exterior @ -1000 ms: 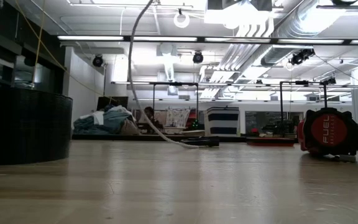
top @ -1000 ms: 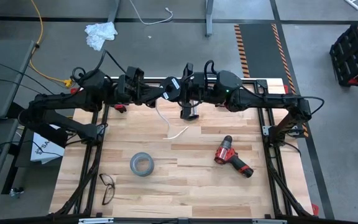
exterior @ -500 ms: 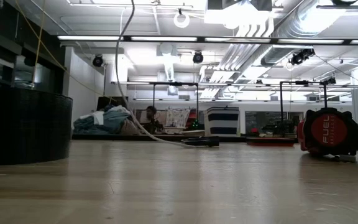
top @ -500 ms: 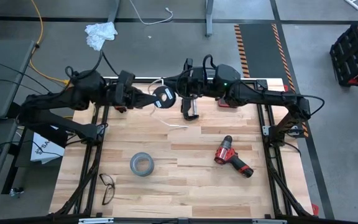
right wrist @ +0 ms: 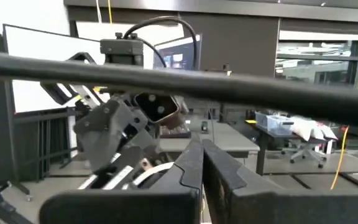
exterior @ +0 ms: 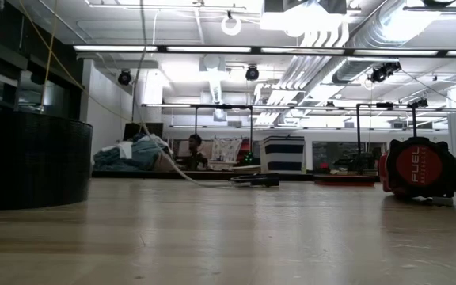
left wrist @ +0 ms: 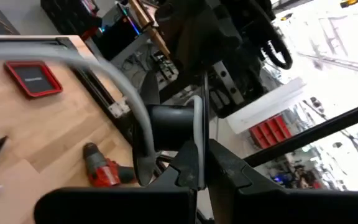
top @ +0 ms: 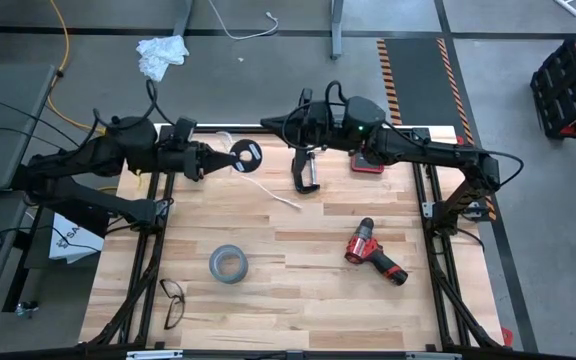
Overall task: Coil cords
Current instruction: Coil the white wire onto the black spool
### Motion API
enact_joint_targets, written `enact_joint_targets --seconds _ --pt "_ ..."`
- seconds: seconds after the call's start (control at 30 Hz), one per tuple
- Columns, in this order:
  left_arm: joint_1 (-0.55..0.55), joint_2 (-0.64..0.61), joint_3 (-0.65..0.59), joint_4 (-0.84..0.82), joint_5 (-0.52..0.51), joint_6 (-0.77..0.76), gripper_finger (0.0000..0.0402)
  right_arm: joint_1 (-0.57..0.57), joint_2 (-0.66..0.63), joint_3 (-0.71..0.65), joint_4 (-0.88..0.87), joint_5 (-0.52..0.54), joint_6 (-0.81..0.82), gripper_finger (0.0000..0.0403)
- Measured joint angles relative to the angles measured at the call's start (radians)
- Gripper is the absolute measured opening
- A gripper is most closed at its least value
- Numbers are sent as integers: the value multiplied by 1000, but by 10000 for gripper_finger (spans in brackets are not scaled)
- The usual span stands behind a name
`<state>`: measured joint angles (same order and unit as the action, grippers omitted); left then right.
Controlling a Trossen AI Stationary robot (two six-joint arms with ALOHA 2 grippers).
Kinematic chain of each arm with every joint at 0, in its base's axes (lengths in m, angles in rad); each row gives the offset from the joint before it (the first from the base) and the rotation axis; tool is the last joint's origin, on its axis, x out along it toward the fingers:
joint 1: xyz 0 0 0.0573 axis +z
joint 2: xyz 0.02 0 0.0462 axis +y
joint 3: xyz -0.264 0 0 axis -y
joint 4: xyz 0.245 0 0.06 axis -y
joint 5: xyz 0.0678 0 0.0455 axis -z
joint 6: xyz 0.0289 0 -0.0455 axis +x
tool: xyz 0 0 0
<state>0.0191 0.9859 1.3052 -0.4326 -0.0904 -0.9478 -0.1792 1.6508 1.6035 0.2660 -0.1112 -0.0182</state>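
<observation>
My left gripper is over the table's far left part, shut on the small black round disc, which is lifted clear. The thin white cable runs from the disc down to the table, and its free end lies on the wood. In the low view the cable hangs from above and its lower part rests on the table. My right gripper is shut and empty, just right of the disc, above the far middle of the table. My left gripper pinches the disc's rim on the side nearest the arm, between its two fingers. The fingers come level from the table's left. The disc is clear of the table, its flat face up in the high view. The cable arcs slack from it.
A grey tape roll, a red drill and a pair of glasses lie on the near half of the table. A red flat pad sits at the far edge. A yellow cord lies off the table.
My left gripper has drawn back toward the table's left edge with the disc, away from my right gripper. The cable's upper part has followed it left. Its free end has stayed on the table.
</observation>
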Motion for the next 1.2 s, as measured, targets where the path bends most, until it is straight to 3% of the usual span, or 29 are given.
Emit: enact_joint_targets --seconds 0.2,0.43,0.63,0.87,1.03,1.2 --pt "34 -7 1 -15 90 -28 7 -4 0 0 -64 -4 0 1" --pt "74 -10 1 -149 239 -122 7 -3 0 0 -146 -22 -1 0" --pt "95 -10 1 -138 269 -125 7 -3 -8 0 -213 -30 0 0" --pt "127 -10 1 -118 290 -82 7 -25 -69 0 -460 -40 -32 0" --pt "154 -10 1 -59 293 -23 7 -48 -102 0 -558 -96 117 2" --pt "178 -10 2 -21 297 -2 7 -20 -84 0 -586 -162 143 41"
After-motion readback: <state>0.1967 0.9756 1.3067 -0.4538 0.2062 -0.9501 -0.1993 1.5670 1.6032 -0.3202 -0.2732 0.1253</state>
